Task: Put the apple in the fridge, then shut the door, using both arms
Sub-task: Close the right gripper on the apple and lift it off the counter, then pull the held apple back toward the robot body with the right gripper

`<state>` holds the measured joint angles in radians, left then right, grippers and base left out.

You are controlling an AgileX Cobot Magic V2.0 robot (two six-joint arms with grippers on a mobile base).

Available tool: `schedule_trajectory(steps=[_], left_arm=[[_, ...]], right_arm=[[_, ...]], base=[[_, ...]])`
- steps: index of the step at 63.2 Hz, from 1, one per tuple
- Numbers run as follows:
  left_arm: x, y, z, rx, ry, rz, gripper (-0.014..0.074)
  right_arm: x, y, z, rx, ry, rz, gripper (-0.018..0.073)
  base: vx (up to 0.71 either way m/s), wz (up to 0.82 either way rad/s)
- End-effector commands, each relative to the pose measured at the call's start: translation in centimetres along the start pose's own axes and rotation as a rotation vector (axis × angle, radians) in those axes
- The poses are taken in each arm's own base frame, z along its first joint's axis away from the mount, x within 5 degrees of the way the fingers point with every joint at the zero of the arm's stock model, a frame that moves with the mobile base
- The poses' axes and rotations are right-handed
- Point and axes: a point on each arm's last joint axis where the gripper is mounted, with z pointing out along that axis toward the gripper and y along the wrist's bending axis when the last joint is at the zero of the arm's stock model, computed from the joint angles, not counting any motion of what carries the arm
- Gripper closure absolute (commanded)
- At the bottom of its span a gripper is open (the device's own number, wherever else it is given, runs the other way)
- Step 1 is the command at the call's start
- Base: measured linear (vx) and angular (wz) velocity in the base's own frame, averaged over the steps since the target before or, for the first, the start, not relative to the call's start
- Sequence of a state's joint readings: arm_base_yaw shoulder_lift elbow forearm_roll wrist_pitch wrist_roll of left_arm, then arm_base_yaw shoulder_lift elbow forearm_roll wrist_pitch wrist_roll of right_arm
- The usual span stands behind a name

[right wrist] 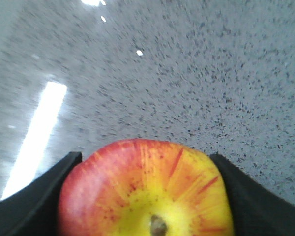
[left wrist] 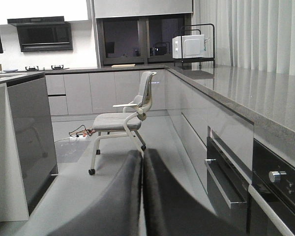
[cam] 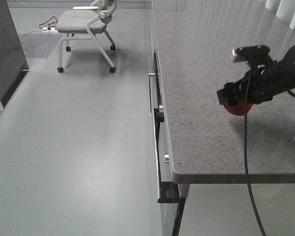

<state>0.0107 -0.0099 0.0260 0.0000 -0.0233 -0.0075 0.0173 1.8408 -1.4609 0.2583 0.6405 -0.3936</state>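
- Your right arm's matte black tool (cam: 234,100) is clamped on the glossy red-and-yellow round apple (cam: 238,108). Its fingers (right wrist: 39,206) press the fruit's two flanks above the speckled grey stone bench (cam: 206,59), towards the bench's right side. The fruit hangs just above the stone.
- The apple sits squarely between the fingers with its stem end turned back at the wrist camera, so its stem axis runs along the tool's reach.
- The skin is red at the sides and streaks into a yellow patch around the short brown stem. It looks smooth and waxy, so it would probably slip in a slack grip.
- Your left arm's black tool (left wrist: 141,164) is closed on nothing, well above the pale grey floor (left wrist: 73,194), facing a white-framed office chair (left wrist: 119,123).
- The tall dark grey glossy panel (left wrist: 32,137) at the left is probably the fridge. It stands across the floor, well apart from the apple and nearer your left arm. You cannot tell how its door stands.
- The coming move looks like a leftward carry off the bench, with the left arm free for the door.
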Motion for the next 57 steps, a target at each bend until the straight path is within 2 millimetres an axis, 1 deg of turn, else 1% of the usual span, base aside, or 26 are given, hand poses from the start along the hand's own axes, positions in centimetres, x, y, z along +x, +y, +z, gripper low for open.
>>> schedule_trajectory(steps=[1,5,13,23,27,38,41,49,57], left_arm=[[-0.1,0.0,-0.1,0.0,-0.071,-0.009,0.0603],[-0.1,0.0,-0.1,0.0,-0.071,-0.009,0.0603],[-0.1,0.0,-0.1,0.0,-0.071,-0.009,0.0603],[-0.1,0.0,-0.1,0.0,-0.071,-0.009,0.0603],[-0.1,0.0,-0.1,0.0,-0.071,-0.009,0.0603],[-0.1,0.0,-0.1,0.0,-0.071,-0.009,0.0603],[-0.1,0.0,-0.1,0.0,-0.071,-0.009,0.0603],[-0.1,0.0,-0.1,0.0,-0.071,-0.009,0.0603],[-0.1,0.0,-0.1,0.0,-0.071,-0.009,0.0603]], right_arm=[[-2.4,0.5,-5.3,-0.005,-0.163,0.02,0.0189],[-2.3,1.0,-6.5,-0.03,-0.189,0.03,0.0189],[-0.8,2.3,-8.4,-0.087,-0.244,0.033,0.0189],[2.5,5.0,-10.3,-0.146,-0.279,-0.02,0.0189],[3.8,6.2,-11.5,-0.169,-0.293,-0.035,0.019],[7.0,8.9,-14.4,-0.222,-0.33,-0.068,0.019],[7.9,9.5,-14.9,-0.236,-0.333,-0.08,0.019],[10.7,10.9,-17.1,-0.277,-0.369,-0.113,0.019],[13.3,11.6,-18.8,-0.309,-0.393,-0.131,0.019]], base=[[0.0,0.0],[0.0,0.0],[0.0,0.0],[0.0,0.0],[0.0,0.0],[0.0,0.0],[0.0,0.0],[0.0,0.0],[0.0,0.0]])
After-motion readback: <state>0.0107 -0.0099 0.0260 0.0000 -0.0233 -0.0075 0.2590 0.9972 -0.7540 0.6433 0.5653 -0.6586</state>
